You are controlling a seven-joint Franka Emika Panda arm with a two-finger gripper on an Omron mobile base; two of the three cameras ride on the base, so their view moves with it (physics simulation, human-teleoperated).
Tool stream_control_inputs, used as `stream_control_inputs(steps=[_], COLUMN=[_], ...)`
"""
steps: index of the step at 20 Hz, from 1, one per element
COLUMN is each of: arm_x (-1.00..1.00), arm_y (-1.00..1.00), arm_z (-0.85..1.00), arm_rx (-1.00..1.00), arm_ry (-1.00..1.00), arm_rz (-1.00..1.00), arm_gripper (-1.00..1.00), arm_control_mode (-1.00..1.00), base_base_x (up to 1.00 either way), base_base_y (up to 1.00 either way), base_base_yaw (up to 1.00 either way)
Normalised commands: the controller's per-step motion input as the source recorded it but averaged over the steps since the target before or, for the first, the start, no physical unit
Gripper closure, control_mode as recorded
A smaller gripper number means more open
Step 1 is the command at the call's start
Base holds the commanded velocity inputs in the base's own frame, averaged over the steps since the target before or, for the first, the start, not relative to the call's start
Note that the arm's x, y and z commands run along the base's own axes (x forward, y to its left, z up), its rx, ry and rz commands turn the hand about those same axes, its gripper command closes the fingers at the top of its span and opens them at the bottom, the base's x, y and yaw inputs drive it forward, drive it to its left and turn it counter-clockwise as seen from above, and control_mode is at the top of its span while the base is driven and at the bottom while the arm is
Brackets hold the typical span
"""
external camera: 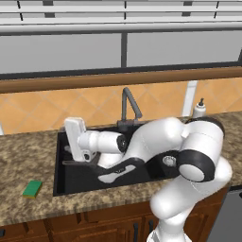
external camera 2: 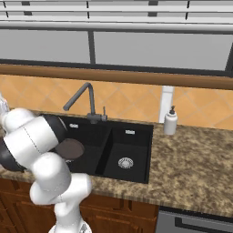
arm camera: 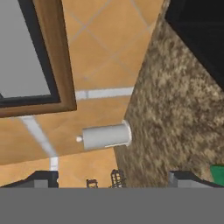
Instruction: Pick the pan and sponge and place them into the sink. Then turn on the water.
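The dark brown pan (external camera 2: 70,149) lies in the wide left basin of the black sink (external camera 2: 132,152), mostly covered by my arm. In the left base view its thin handle (external camera: 75,163) pokes out below my hand. The green sponge (external camera: 32,188) lies flat on the granite counter left of the sink (external camera: 64,182). My gripper (external camera: 71,137) hovers over the sink's left end, pointing left, above and to the right of the sponge. In the hand view its tips (arm camera: 116,179) stand wide apart, open with nothing between them, and a corner of the sponge (arm camera: 217,173) shows at the right edge. No water runs.
The dark gooseneck faucet (external camera: 130,106) rises behind the sink, close to my forearm. A white soap dispenser (external camera 2: 170,122) stands on the counter right of the sink. A white cylinder (arm camera: 105,135) stands against the tiled wall ahead of the hand.
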Motion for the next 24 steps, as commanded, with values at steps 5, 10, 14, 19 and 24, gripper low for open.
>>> stream_control_inputs(steps=[5, 10, 14, 19, 24], arm_x=[-0.16, -0.42, -0.36, -0.08, -0.03], arm_y=[-0.62, -0.72, -0.53, -0.29, -0.24], arm_z=[1.0, 1.0, 0.93, 0.96, 1.0], arm_rx=[0.05, -0.13, -0.36, -0.4, -0.21], arm_ry=[-0.18, -0.16, 0.04, 0.25, 0.51], arm_rz=[0.24, 0.15, 0.1, 0.04, 0.1], arm_gripper=[-1.0, -1.0, -1.0, -1.0, -1.0], arm_control_mode=[-1.0, -1.0, -1.0, -1.0, -1.0], base_base_x=[0.0, 0.0, 0.0, 0.0, 0.0], base_base_y=[0.0, 0.0, 0.0, 0.0, 0.0], base_base_yaw=[0.0, 0.0, 0.0, 0.0, 0.0])
